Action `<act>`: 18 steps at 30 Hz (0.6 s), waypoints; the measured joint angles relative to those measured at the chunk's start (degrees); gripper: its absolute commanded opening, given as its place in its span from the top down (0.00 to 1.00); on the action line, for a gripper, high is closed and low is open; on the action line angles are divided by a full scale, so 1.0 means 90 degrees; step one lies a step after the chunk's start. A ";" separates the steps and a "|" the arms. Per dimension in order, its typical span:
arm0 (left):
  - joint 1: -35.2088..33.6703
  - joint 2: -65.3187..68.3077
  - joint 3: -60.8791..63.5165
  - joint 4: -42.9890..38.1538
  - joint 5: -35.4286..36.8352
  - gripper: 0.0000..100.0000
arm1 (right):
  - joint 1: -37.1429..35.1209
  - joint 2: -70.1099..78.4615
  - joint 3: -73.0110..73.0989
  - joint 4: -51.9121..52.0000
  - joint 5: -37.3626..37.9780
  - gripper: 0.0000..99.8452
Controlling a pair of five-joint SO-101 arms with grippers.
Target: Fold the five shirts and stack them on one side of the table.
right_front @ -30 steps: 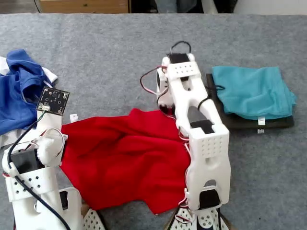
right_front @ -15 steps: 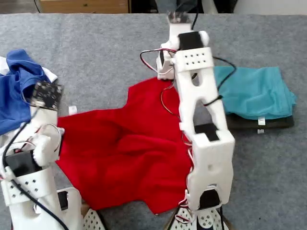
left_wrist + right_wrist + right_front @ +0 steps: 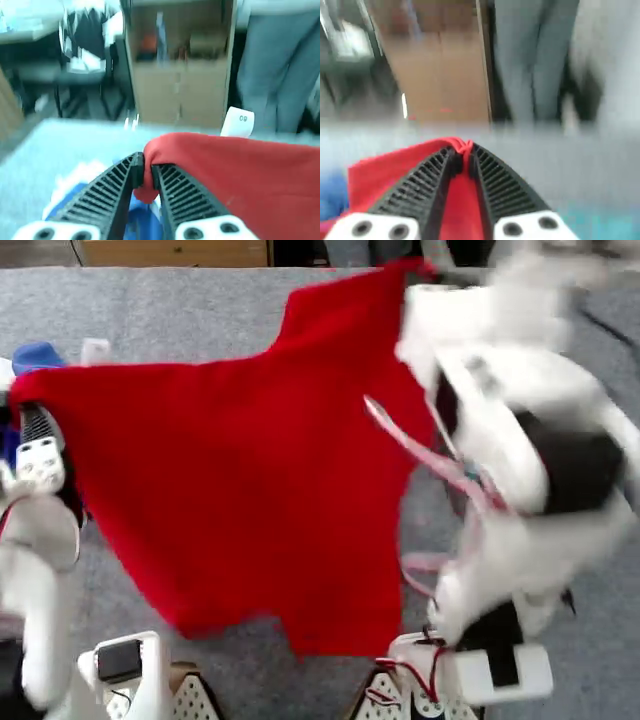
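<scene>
The red shirt [image 3: 240, 460] hangs spread in the air above the table, held up by both arms. My left gripper [image 3: 146, 172] is shut on one corner of the red shirt [image 3: 235, 170], at the left in the high view. My right gripper [image 3: 464, 156] is shut on a bunched edge of the red shirt [image 3: 460, 205], at the top right of the cloth in the high view. A blue shirt [image 3: 38, 355] peeks out behind the red cloth at far left. The blue shirt [image 3: 80, 192] lies below my left gripper.
The raised right arm [image 3: 520, 460] covers the right side of the grey table [image 3: 180, 310]. A white tag [image 3: 238, 121] sticks up from the red shirt's edge. A brown cabinet [image 3: 177, 70] and a standing person's legs [image 3: 530, 60] are beyond the table.
Both arms have lifted sharply, pulling the red shirt off the table and stretching it out in the air. The right arm swung up and to the right, hiding the folded teal and dark shirts.
</scene>
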 measured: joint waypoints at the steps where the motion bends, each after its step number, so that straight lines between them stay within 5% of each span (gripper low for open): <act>1: 0.0000 -0.0010 -0.0244 0.0029 0.0059 0.97 | 0.0010 -0.0195 -0.0166 -0.0166 -0.0078 0.99; 18: 0.0010 -0.0068 -0.4288 0.3106 -0.0068 0.97 | 0.0029 -0.2344 -0.0889 -0.2149 0.0547 0.99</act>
